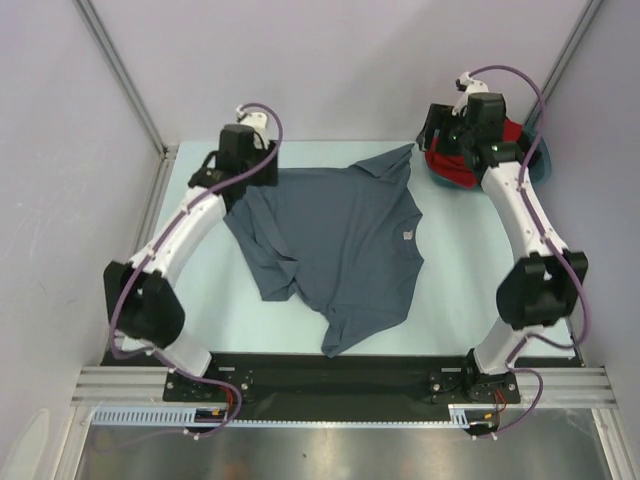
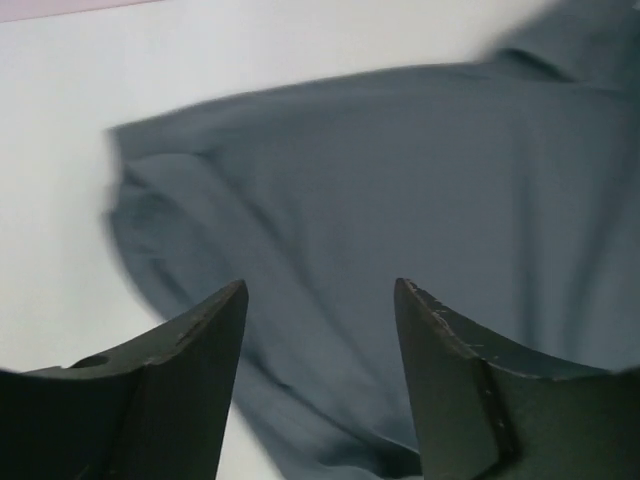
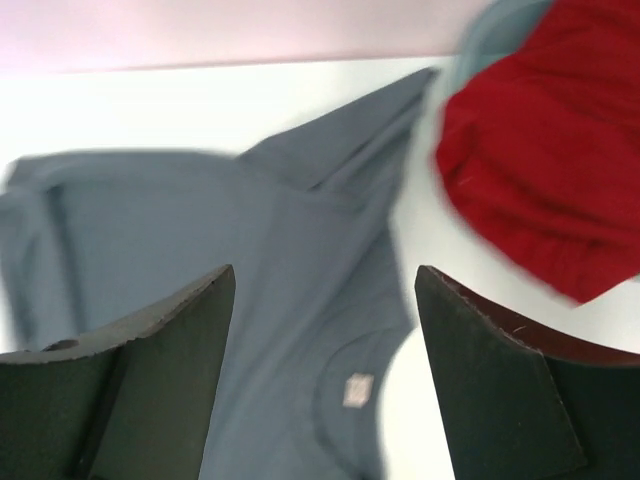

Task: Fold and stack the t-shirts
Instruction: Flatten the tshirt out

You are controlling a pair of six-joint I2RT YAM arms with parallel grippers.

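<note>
A pale counter (image 1: 450, 290) carries the slate-grey t-shirt (image 1: 340, 250), spread crumpled at its middle. Both arms are arched over its far corners, the left gripper (image 2: 320, 285) and right gripper (image 3: 324, 270) held with jaws apart, clamped on nothing. A small white neck label (image 3: 353, 389) is seen, its writing unreadable. A red t-shirt (image 3: 550, 140) is heaped at the far right.

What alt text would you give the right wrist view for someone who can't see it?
A slate-grey t-shirt lies spread on the pale table, its white neck label showing, seen between the open jaws of the right gripper. A red t-shirt sits at the upper right, and the picture is blurred.
</note>
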